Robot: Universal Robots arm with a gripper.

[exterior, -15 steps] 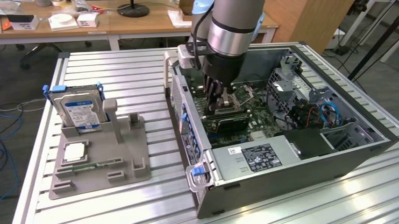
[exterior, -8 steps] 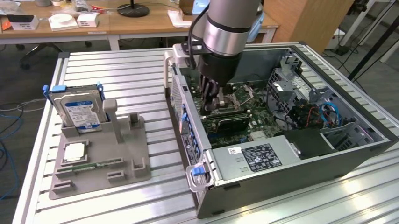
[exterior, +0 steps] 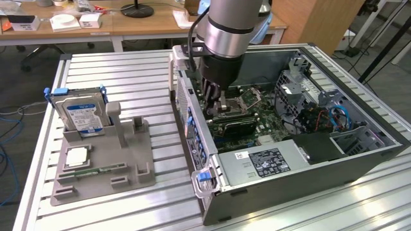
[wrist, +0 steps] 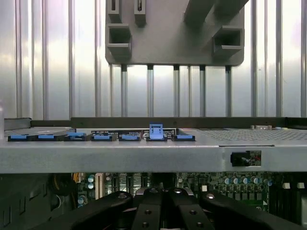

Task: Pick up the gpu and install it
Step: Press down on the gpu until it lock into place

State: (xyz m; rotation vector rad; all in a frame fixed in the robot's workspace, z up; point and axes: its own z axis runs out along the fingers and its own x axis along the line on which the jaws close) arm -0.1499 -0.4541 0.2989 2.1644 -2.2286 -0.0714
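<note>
Grey ribbed table (exterior: 115, 72) carries an open computer case (exterior: 359, 159) in the exterior view, and the arm reaches straight down into it. The gripper (exterior: 222, 103) sits low over the motherboard (exterior: 257, 118), close against the case wall on the exterior view's left. A dark flat card, probably the gpu (exterior: 232, 126), lies just beside the fingers, its long axis running across the board away from that wall. The jaws do not stand spread, but whether they pinch it I cannot tell. The hard drive (exterior: 82, 115) stands in the grey holder (exterior: 122, 163), well apart.

Wrist view: the gripper (wrist: 160, 206) hangs inside the case beneath the slot wall with blue latches (wrist: 156, 133); the jaws are shut, whether on anything stays unclear
</note>
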